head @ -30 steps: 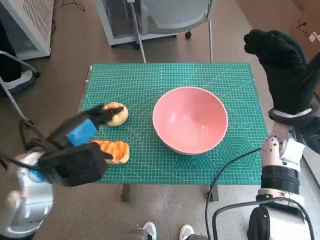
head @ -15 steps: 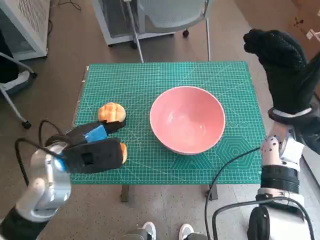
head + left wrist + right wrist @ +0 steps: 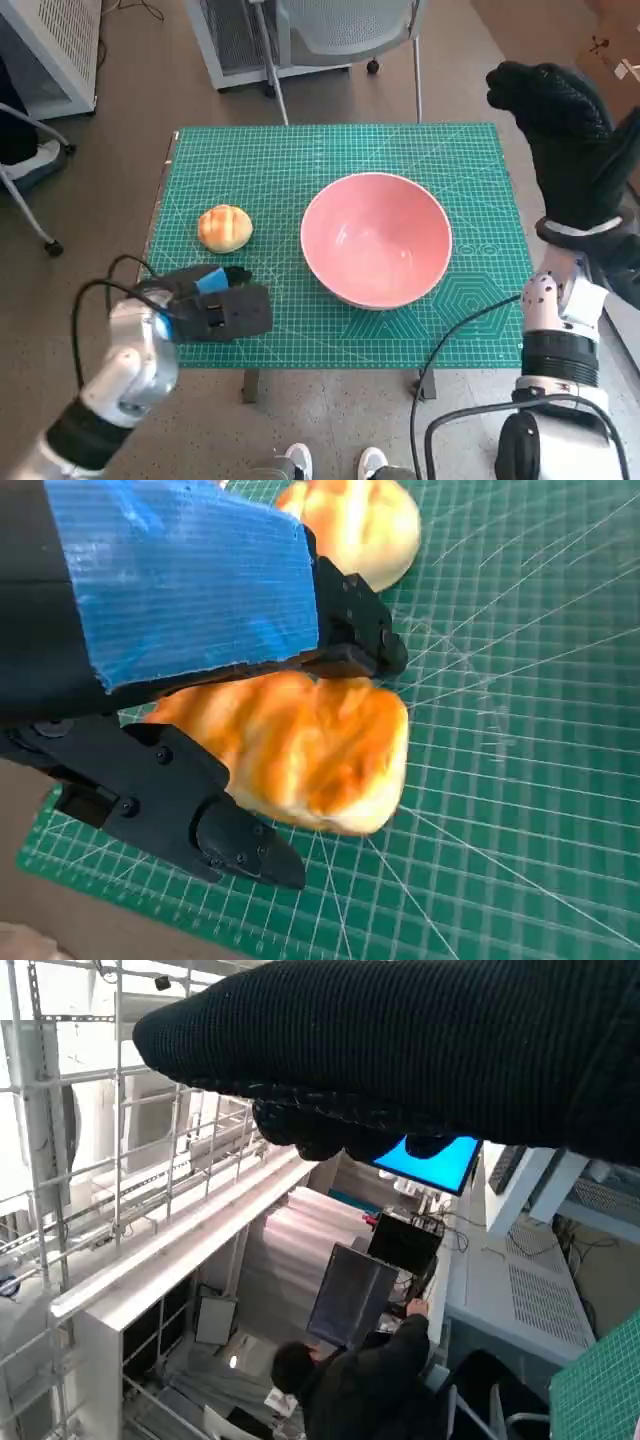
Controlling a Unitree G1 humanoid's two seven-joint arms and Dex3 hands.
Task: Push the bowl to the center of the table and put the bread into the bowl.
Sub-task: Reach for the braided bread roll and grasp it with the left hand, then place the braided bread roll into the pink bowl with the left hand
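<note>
Bowl point(image 3: 376, 240) mid-table, empty. Left hand point(image 3: 215, 310) clamped around flat bread point(image 3: 300, 755) near table's front-left edge. Round bun point(image 3: 225, 228) beside bowl. Right hand point(image 3: 560, 125) raised, grip unclear.

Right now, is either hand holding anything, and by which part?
The left hand grips the flat toasted bread, fingers on its two opposite sides. The right hand is raised off the table and holds nothing.

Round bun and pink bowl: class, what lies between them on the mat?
Nothing: the head view shows only bare green mat between the bun and the bowl.
</note>
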